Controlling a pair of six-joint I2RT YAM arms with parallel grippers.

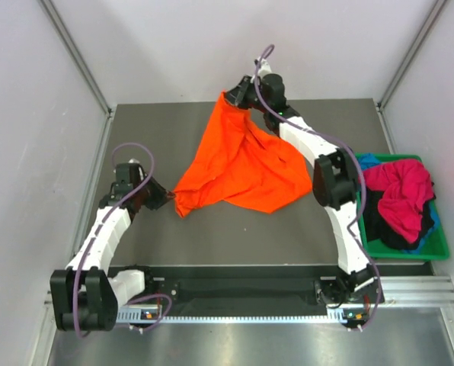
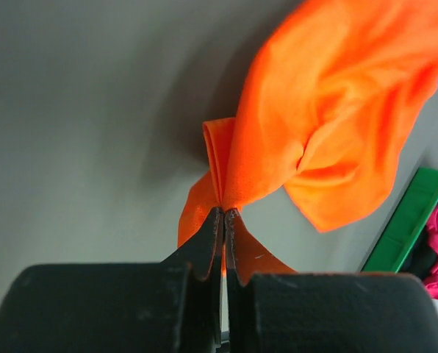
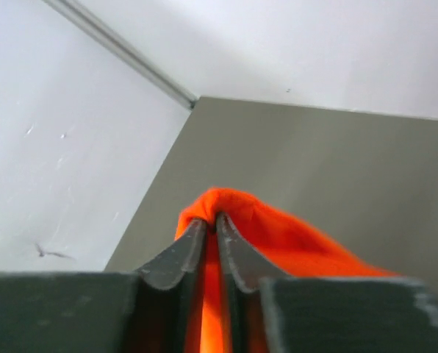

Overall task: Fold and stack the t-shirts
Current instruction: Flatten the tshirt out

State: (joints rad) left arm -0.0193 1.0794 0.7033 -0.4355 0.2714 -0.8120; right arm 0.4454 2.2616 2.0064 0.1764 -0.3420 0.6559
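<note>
The orange t-shirt (image 1: 242, 164) hangs stretched between both grippers above the grey table (image 1: 234, 236), sagging in the middle. My left gripper (image 1: 166, 200) is shut on its lower left corner; the left wrist view shows the jaws (image 2: 224, 211) pinching bunched orange cloth (image 2: 329, 110). At the far back my right gripper (image 1: 231, 97) holds the upper corner. In the right wrist view its jaws (image 3: 212, 218) are pressed together on a fold of the orange t-shirt (image 3: 278, 235). A magenta-red t-shirt (image 1: 402, 191) lies crumpled in the bin, with a bit of blue t-shirt (image 1: 369, 161) under it.
A green plastic bin (image 1: 440, 248) stands at the table's right edge, beside the right arm, also holding black cloth (image 1: 379, 221). The bin's rim (image 2: 410, 220) shows in the left wrist view. White walls close in the table on the left, back and right.
</note>
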